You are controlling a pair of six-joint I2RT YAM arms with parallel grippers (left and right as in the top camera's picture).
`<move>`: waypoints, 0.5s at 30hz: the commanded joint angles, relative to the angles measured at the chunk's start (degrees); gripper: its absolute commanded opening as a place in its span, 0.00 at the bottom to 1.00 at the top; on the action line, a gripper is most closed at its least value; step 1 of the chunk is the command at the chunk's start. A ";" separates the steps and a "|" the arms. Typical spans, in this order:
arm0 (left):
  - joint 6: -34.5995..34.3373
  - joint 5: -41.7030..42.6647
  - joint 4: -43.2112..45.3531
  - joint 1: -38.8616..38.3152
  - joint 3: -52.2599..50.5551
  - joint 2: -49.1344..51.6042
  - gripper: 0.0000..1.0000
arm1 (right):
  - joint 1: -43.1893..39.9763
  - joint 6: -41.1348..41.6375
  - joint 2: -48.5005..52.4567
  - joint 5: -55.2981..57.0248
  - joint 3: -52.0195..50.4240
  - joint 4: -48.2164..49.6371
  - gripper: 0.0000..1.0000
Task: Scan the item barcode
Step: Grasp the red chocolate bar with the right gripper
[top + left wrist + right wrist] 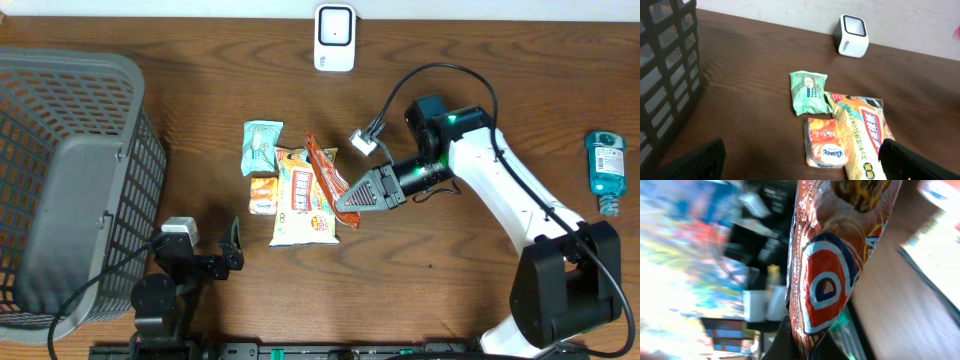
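my right gripper is clamped tight on one end of the orange snack packet. from above the packet shows edge-on, well in front of the barcode scanner. it overlaps the yellow snack bag, though i cannot tell if they touch. my left gripper has its jaws spread wide and grips nothing. it sits farther from the scanner, off to the scanner's left, beside the grey basket.

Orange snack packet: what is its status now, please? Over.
Right tool shut on orange snack packet, held over yellow bag. Left tool open, empty. Scanner beyond, nothing between.
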 commanded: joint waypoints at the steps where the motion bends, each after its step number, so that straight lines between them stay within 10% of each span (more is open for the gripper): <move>1: -0.68 0.72 -1.25 -0.07 -0.90 -0.11 0.98 | 0.28 -0.26 0.35 -12.72 0.00 -0.52 0.01; 15: -0.68 0.72 -1.25 -0.07 -0.90 -0.11 0.98 | 3.08 -11.19 0.35 -12.72 0.00 -2.25 0.01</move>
